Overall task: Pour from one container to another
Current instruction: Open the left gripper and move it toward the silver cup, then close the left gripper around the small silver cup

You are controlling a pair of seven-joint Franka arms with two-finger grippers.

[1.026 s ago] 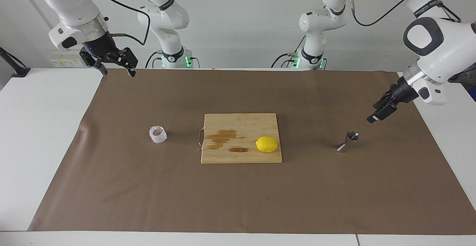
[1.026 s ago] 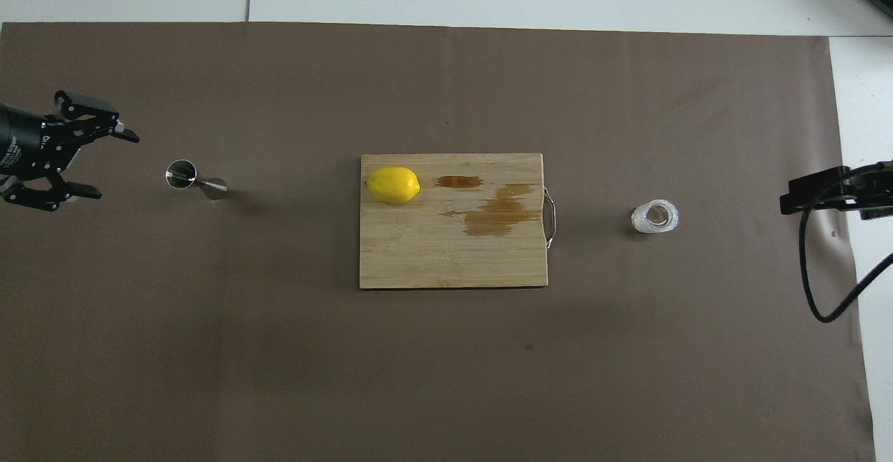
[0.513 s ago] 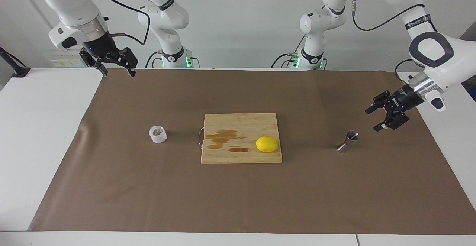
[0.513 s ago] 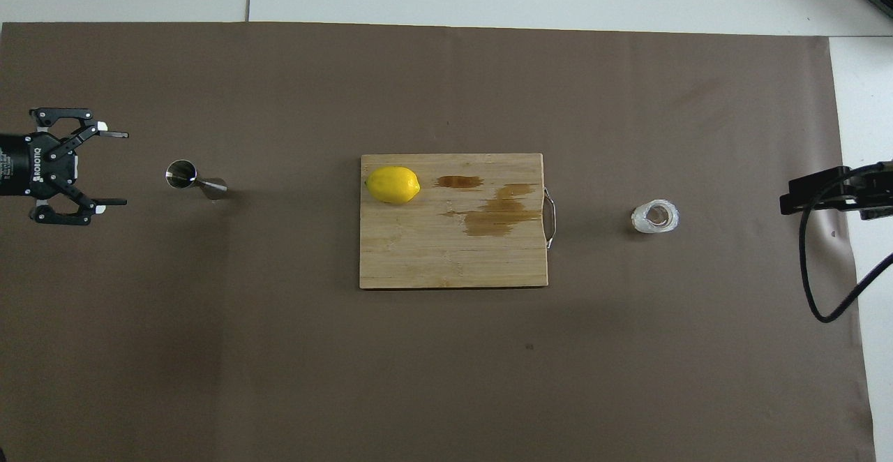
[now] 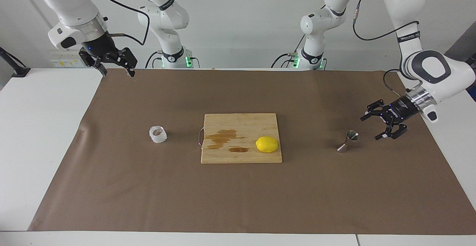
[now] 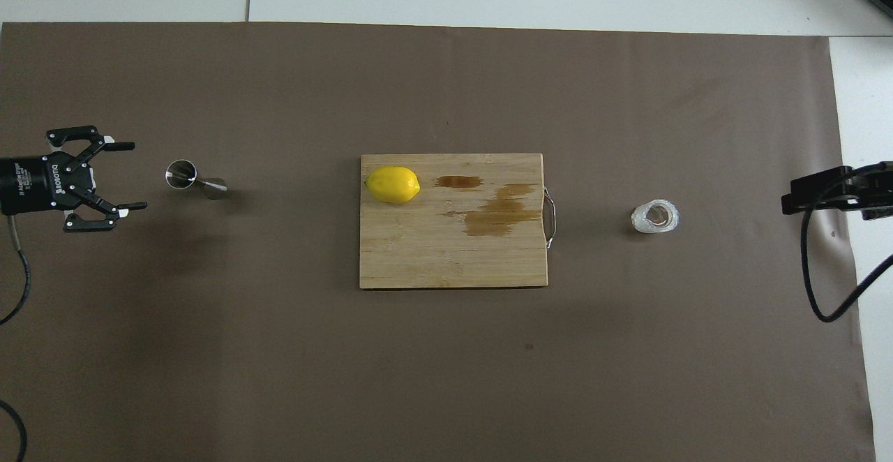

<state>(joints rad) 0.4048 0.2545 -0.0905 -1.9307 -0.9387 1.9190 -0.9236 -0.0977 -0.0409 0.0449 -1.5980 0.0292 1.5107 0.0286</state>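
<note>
- Right pincer (image 5: 115, 70) up in the air over the side edge of the brown paper cover (image 5: 148, 201) at the right arm's end of the bench (image 5: 37, 145), fingers spread wide, gripping nothing; arm waiting there.
- Frosted glass cup (image 5: 158, 134) upright on the paper toward the right arm's end, well apart from that pincer, just beside the handle end of the cutting board (image 5: 241, 127) without touching.
- Cutting board flat at the middle of the paper, metal handle (image 5: 200, 137) facing the cup, dark wet stains (image 5: 223, 138) on the wood.
- Lemon (image 5: 267, 144) lying on the board, at the edge nearest the jigger's end.
- Steel jigger (image 5: 347, 141) on the paper toward the left arm's end, well apart from the board, standing upright, dark mouth upward.
- Left pincer (image 5: 372, 128) low over the paper just beside the jigger, toward the end of the bench, turned sideways with fingers spread and aimed at the jigger, not touching, gripping nothing.
</note>
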